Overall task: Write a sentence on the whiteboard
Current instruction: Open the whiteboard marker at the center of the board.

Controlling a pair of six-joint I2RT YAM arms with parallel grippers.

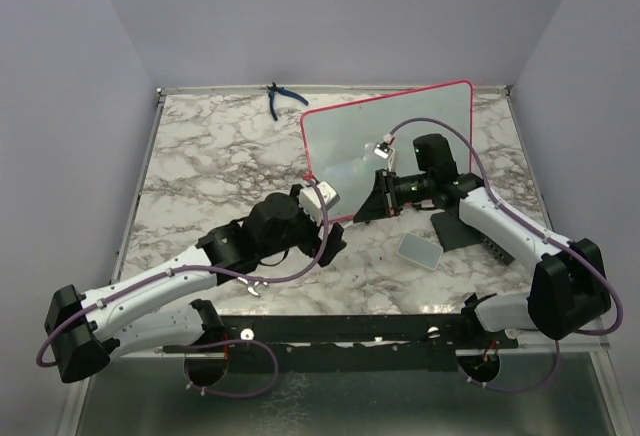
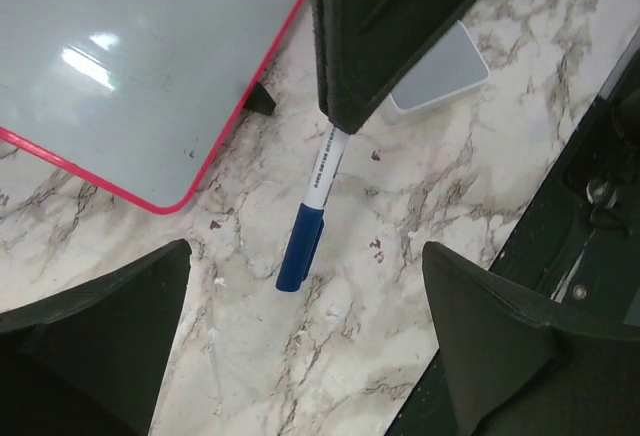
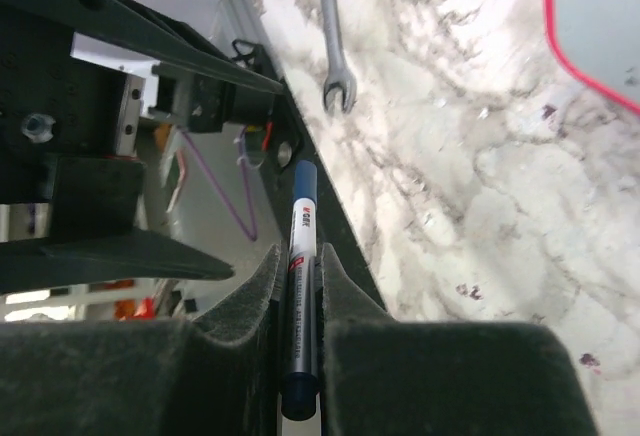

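Jaws of the right gripper (image 3: 298,256) are clamping the marker (image 3: 303,206); the left gripper (image 2: 305,256) is gaping wide.
Light, stiff, slick barrel, likely needing a firm mid-body hold.

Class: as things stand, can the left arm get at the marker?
Likely yes: the left gripper stands open facing the marker, whose blue end juts free of the right gripper shut on it.

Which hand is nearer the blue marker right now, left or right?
Right. The right hand is shut on the marker, gripping its barrel with the capped end sticking out. The left hand is open and apart from it, the marker showing between its spread fingers.
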